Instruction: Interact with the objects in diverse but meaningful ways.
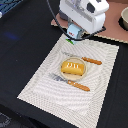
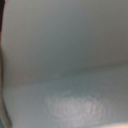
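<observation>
A yellow bread-like block (image 1: 72,68) lies on a small round plate (image 1: 63,73) in the middle of the striped beige placemat (image 1: 45,82). A knife with an orange handle (image 1: 91,61) lies just beyond the plate, and a fork with an orange handle (image 1: 79,86) lies in front of it. My gripper (image 1: 75,34) hangs low over the placemat's far edge, under the white wrist body (image 1: 84,12). A small green thing (image 1: 73,31) shows at its tip. Its jaws are hidden. The wrist view is filled by a blurred pale grey-blue surface (image 2: 65,60), very close.
A pale beige bowl (image 1: 124,18) stands at the exterior view's far right on a brown mat (image 1: 112,32). The table around the placemat is black (image 1: 20,40). A black cable (image 1: 52,17) loops down from the arm.
</observation>
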